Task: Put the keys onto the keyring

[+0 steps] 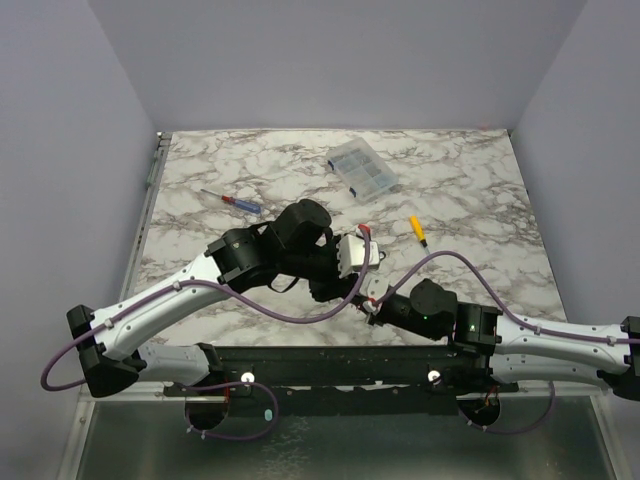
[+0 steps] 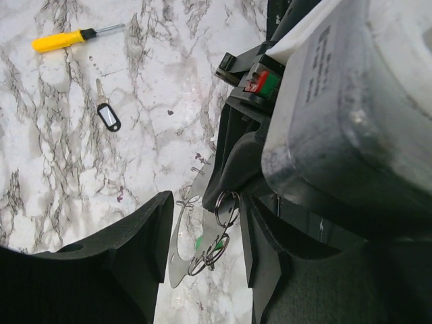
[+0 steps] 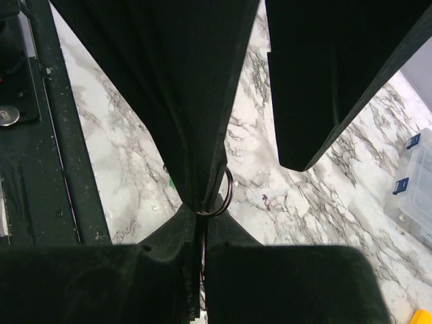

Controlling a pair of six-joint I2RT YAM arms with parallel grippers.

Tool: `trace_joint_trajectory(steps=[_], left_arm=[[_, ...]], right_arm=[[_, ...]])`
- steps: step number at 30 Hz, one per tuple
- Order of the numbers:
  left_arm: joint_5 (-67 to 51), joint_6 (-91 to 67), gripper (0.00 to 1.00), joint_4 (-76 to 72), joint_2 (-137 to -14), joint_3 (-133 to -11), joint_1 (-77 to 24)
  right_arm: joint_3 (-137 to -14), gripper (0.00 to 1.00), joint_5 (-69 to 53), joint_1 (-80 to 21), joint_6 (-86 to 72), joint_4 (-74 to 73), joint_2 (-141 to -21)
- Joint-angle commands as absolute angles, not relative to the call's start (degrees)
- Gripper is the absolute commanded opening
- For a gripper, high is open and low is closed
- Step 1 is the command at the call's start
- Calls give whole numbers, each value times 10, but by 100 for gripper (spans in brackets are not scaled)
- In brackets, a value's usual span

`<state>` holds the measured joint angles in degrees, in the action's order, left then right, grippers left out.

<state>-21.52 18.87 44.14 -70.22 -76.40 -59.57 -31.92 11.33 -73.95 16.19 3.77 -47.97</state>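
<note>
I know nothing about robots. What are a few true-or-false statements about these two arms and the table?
1. The right hand pinches a metal ring. True.
2. The left hand grips the yellow screwdriver. False: it lies on the table, untouched.
3. A clear plastic box sits toward the table's far side. True.
4. The left hand is clamped shut. False: its fingers stand apart, with the keyring between them.
</note>
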Motion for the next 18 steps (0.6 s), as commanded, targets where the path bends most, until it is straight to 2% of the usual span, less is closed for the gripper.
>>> trace_joint_trajectory(steps=[1, 9, 18], left_arm=[[-201, 184, 49, 448, -709, -765, -595], [-208, 184, 35, 447, -718, -764, -594], [-211, 173, 39, 456, -723, -765, -593]], right_arm=[[-343, 1, 134, -748, 171, 50, -473], [-341, 1, 140, -751, 173, 52, -467], [-340, 1, 164, -754, 175, 54, -463]])
